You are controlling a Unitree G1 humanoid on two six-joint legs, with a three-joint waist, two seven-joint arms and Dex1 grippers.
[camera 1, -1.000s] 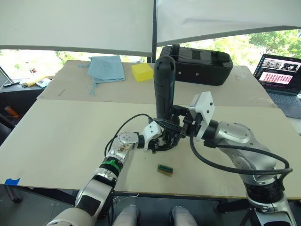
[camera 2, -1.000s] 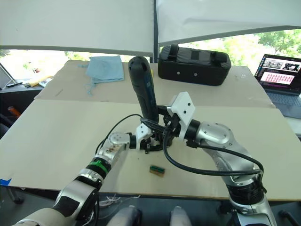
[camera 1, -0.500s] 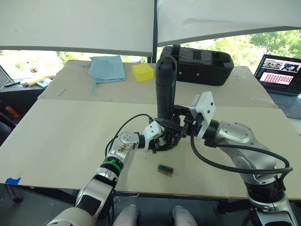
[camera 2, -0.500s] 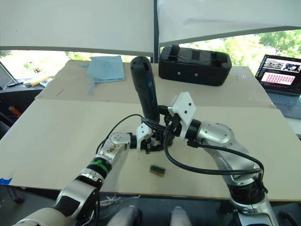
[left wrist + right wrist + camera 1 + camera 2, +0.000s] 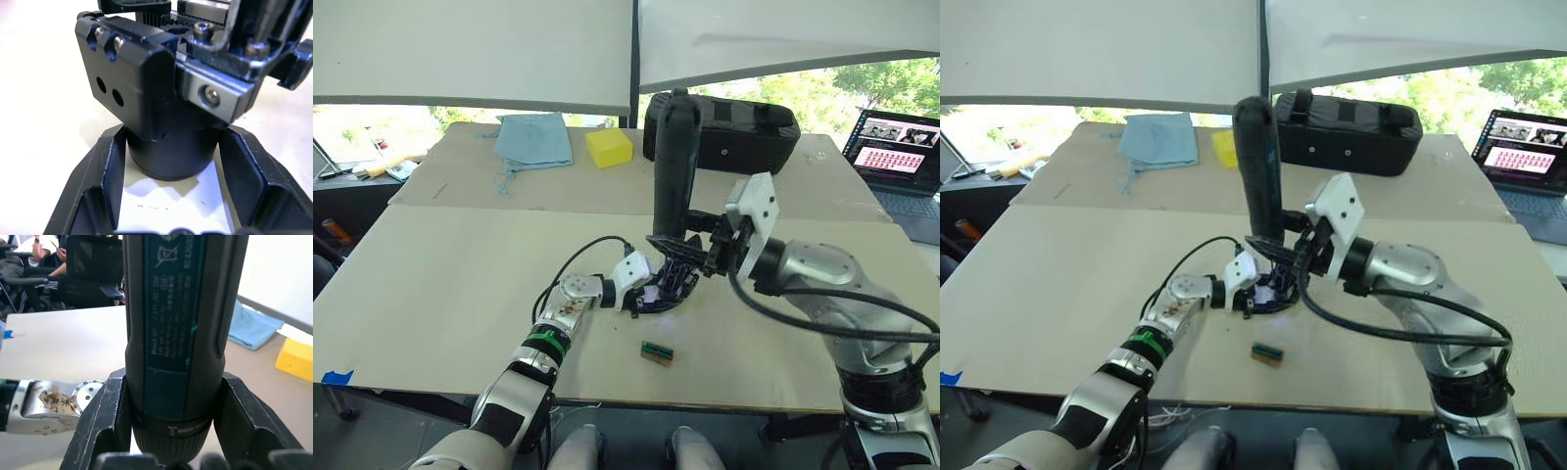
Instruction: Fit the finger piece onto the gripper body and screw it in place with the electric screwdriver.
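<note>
Two grippers in play, both busy. Nearest me on the table (image 5: 431,294) there's a small green-and-black part (image 5: 656,352) lying loose, not part of this step as far as I can tell.

Just past it, my left gripper (image 5: 641,285) is clamped around the gripper body (image 5: 161,98), pinning it low to the board. From the left wrist, the round base sits snug between my fingers (image 5: 110,171), with screw heads showing along the top edge. I can't pick out the finger piece for sure; it's probably somewhere in that dark cluster under the driver.

My right gripper (image 5: 710,257) is closed on the screwdriver (image 5: 674,166), holding it near its lower end. It stands almost upright, leaning a touch, tip down over the body with a bluish glow there.

I'd say the screwing is done, and I'm lifting the driver up and away from the body. To do this well: keep the bit clear of the screw, lift smoothly, and don't let the left grip slacken, or the body will shift.

Further back: yellow sponge (image 5: 609,148), blue cloth (image 5: 535,143), black case (image 5: 744,132), laptop (image 5: 901,162).
</note>
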